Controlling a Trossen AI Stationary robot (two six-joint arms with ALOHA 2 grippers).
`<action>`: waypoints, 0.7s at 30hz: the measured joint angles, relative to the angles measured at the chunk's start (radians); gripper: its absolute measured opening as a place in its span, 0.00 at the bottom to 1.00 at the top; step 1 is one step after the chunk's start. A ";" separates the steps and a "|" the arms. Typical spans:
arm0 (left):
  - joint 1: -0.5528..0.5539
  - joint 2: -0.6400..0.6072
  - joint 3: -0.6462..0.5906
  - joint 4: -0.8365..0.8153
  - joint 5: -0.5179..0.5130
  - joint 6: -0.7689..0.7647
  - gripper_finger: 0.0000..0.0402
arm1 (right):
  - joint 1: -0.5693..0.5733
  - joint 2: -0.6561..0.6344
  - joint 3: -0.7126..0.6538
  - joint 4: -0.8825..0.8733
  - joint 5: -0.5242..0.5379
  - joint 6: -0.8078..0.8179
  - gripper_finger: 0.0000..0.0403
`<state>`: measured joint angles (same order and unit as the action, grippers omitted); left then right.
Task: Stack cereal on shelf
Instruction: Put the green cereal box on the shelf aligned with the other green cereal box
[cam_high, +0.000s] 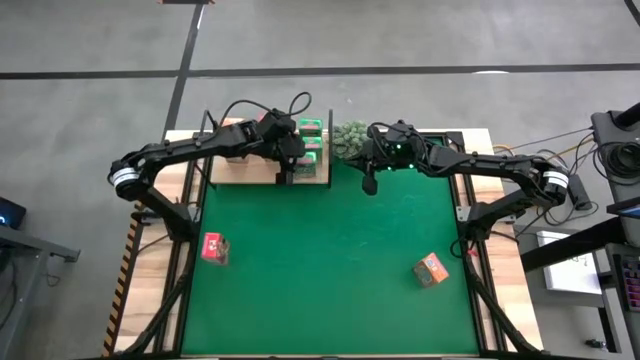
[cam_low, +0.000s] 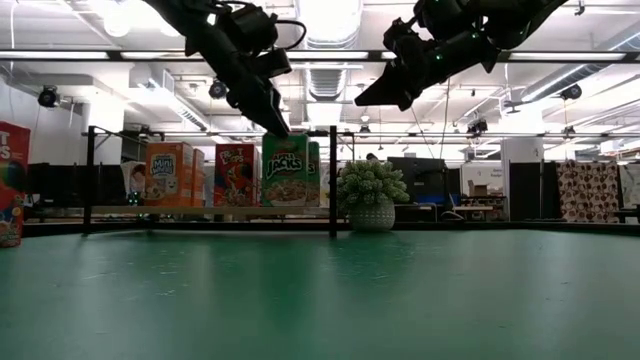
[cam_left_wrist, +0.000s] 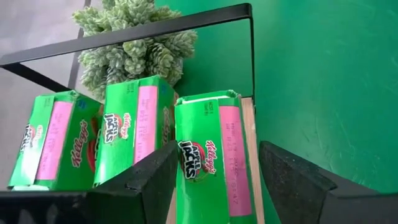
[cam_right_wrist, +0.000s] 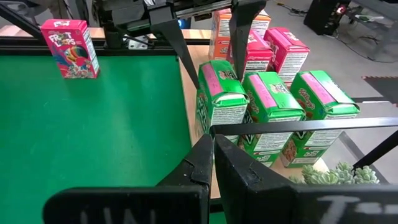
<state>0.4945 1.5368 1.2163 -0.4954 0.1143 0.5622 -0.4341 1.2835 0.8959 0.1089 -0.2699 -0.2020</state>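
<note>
Left gripper (cam_left_wrist: 214, 180) is over the shelf (cam_high: 250, 172), at its plant-side end, jaws spread w/ a finger on either side of the front green box (cam_left_wrist: 210, 158). Can't tell if the pads touch it; looks like a loose straddle, not a pinch. That box stands on the shelf edge nearest the mat (cam_high: 330, 260), two more green boxes (cam_left_wrist: 134, 134) in a row behind it. Pink-red boxes (cam_right_wrist: 283, 50) and orange boxes (cam_right_wrist: 224, 25) sit on the shelf further from the plant (cam_high: 349, 138).

Right gripper (cam_right_wrist: 212, 163) hangs just off the shelf's plant end, jaws pressed together, empty, waiting.

Still off the shelf, both on the mat well away: one pink-red box (cam_high: 214, 247) and one orange box (cam_high: 431, 269).

Handling, my guess: boxes are light, thin cardboard, glossy print so a bit slippery. Walls will dent if squeezed hard, and they tip easily. Best hold is across the two broad faces, around mid-height or above, light pressure.
</note>
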 joint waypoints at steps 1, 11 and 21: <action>0.000 0.000 0.000 0.000 0.000 -0.001 0.52 | 0.000 0.000 0.000 0.000 0.000 0.000 0.02; 0.000 0.000 0.000 0.001 0.000 -0.015 0.52 | 0.000 0.000 0.000 0.000 0.000 0.001 0.02; 0.000 0.000 0.000 0.001 0.000 -0.021 0.52 | 0.000 0.000 0.000 0.000 0.000 0.001 0.02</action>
<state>0.4946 1.5368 1.2163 -0.4942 0.1146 0.5413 -0.4339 1.2835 0.8959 0.1085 -0.2699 -0.2014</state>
